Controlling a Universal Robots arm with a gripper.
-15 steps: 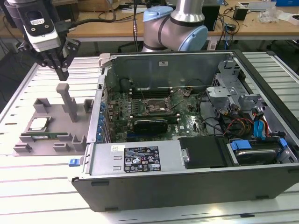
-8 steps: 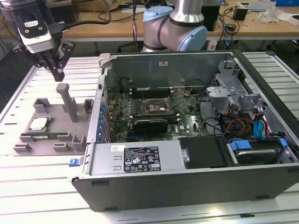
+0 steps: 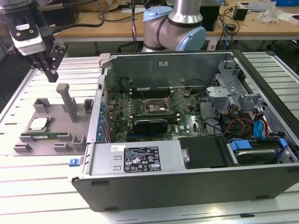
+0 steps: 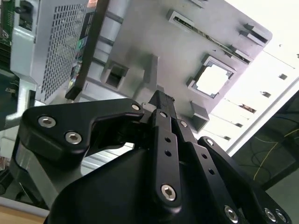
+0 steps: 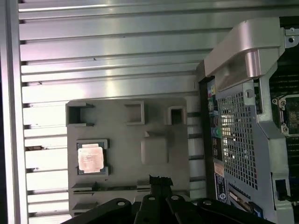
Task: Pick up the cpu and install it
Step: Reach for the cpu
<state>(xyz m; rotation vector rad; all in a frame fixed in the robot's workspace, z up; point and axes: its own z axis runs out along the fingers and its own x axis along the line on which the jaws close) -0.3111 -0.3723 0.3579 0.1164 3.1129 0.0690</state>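
The cpu (image 3: 38,123) is a silver square chip with a thin green rim. It lies flat in a pocket of the grey fixture tray (image 3: 56,119) at the exterior view's left. Both wrist views look down on the cpu (image 5: 91,157) (image 4: 212,79). My black gripper (image 3: 51,76) hangs well above the tray's far side, its fingers (image 4: 161,100) pressed together with nothing between them. Its tip (image 5: 160,179) hovers over the tray, off to one side of the chip. The motherboard's square socket frame (image 3: 156,108) sits inside the open computer case (image 3: 140,161).
A tall grey post (image 3: 67,100) stands on the tray beside the cpu's pocket. A long green memory stick (image 3: 44,136) lies along the tray's near edge. The case's raised metal wall (image 3: 100,102) separates tray and motherboard. Drive bays and cables (image 3: 247,116) crowd the case's right.
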